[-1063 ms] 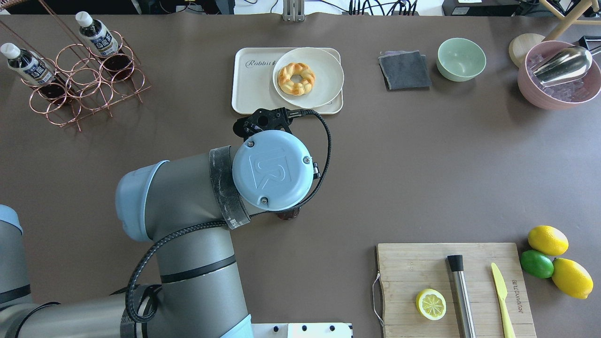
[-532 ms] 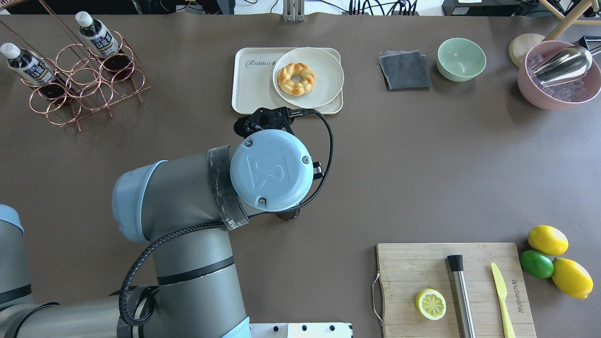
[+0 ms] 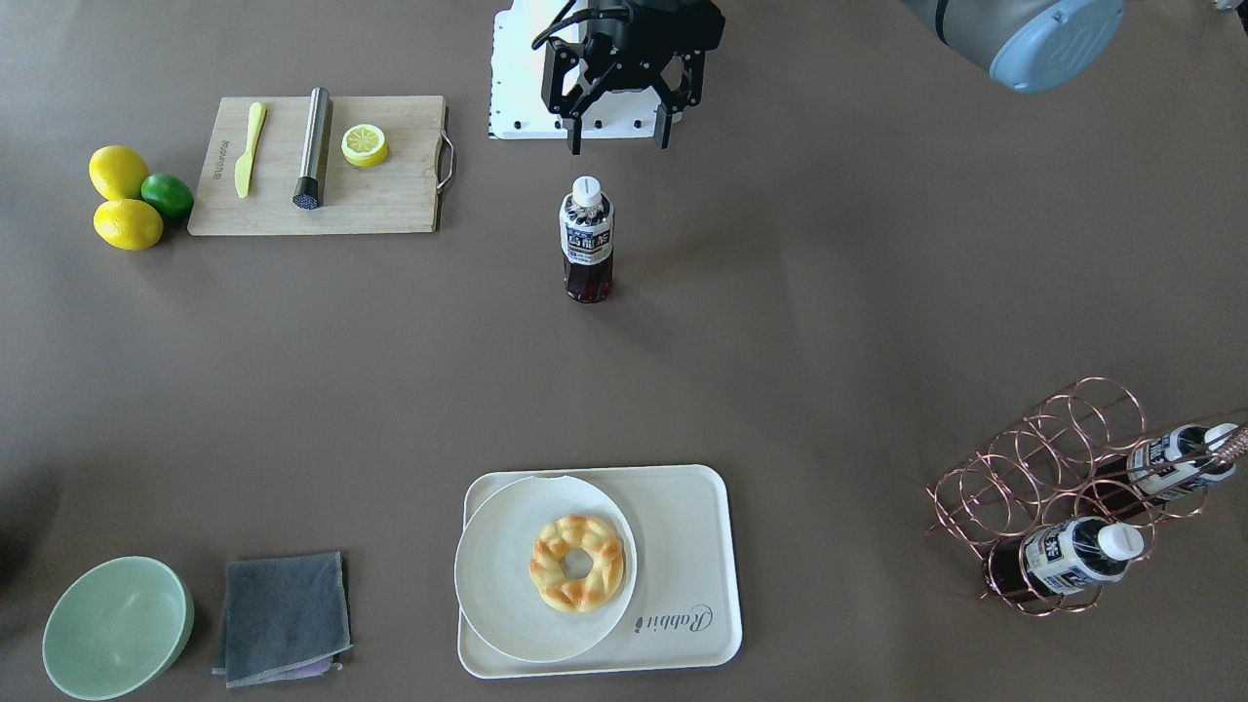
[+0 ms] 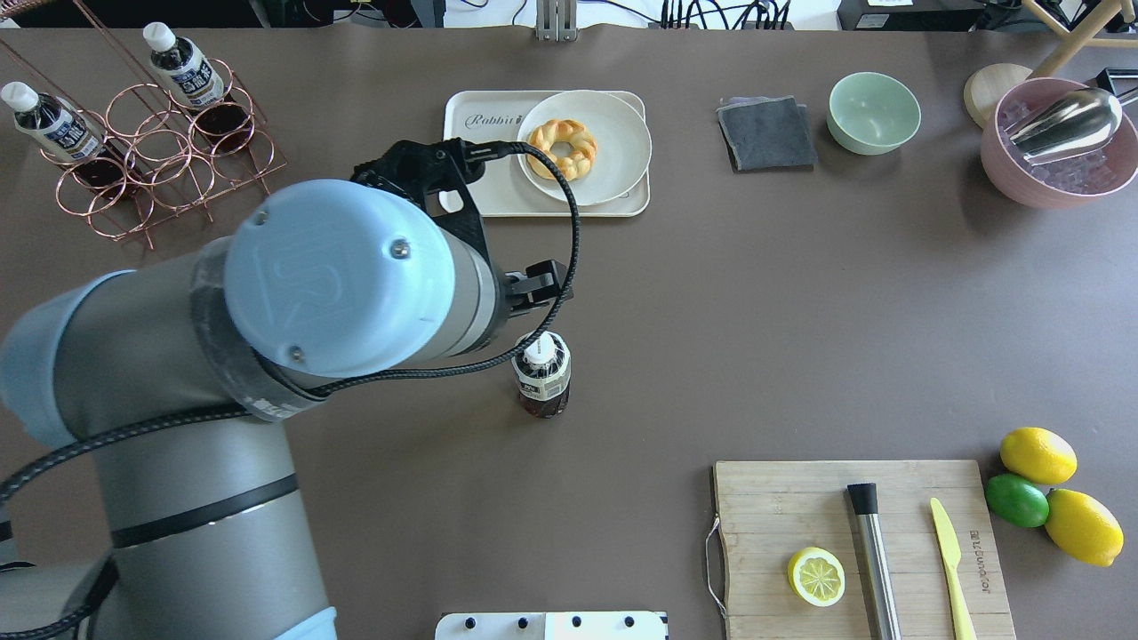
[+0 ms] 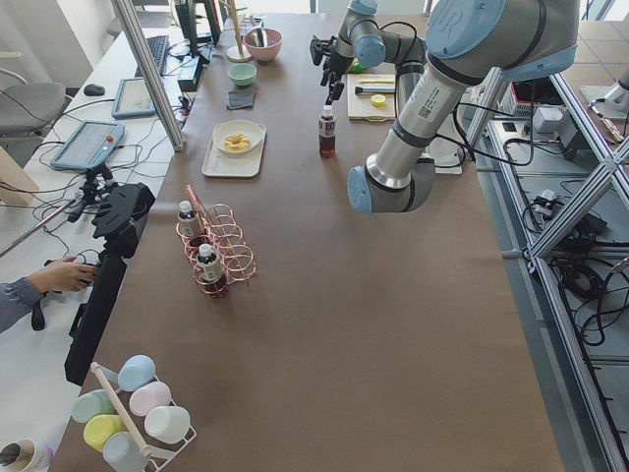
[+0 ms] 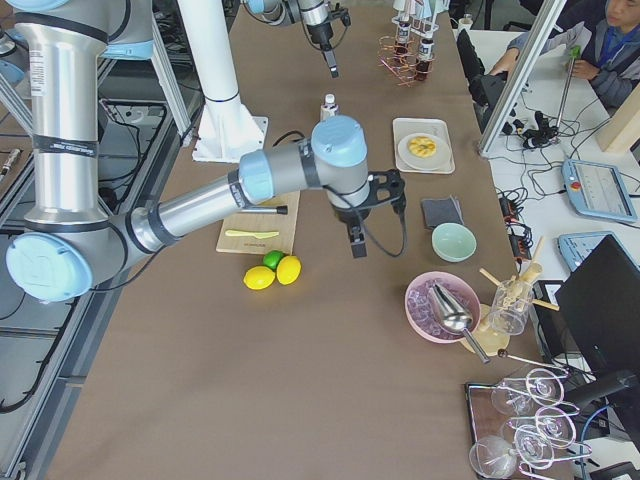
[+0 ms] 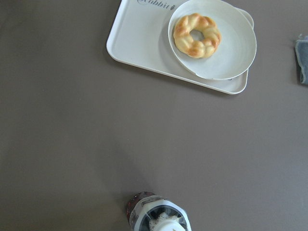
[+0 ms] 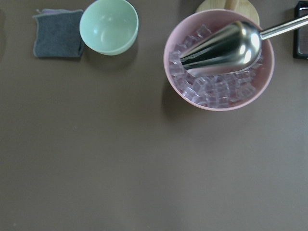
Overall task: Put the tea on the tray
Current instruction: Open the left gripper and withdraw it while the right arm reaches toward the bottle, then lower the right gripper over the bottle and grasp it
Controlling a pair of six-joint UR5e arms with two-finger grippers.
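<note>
Finding: the small, clear plastic, white-capped tea bottle (image 3: 588, 244) of dark reddish-brown liquid stands upright on the brown table (image 3: 877, 292), well apart from the cream-white rectangular plastic tray (image 3: 692, 546) — the task is not yet met. The left gripper (image 3: 618, 146) hangs raised over the tea bottle without touching it, fingers spread and empty. The right gripper (image 6: 354, 243) shows only in a side view, so I cannot tell whether its fingers are spread or pressed together.

Step in hand, in my judgement: backing away after releasing the tea bottle. For the next grasp, centre the spread fingers over the cap and descend until the pads flank the labelled body below it. Then close squarely so the tea bottle does not tip, and lift clear before you travel. The round cream plate (image 3: 497, 585) bearing the braided golden doughnut (image 3: 576, 563) fills much of the tray — aim for the bare strip by the grey script, set the base flat, then release.
</note>
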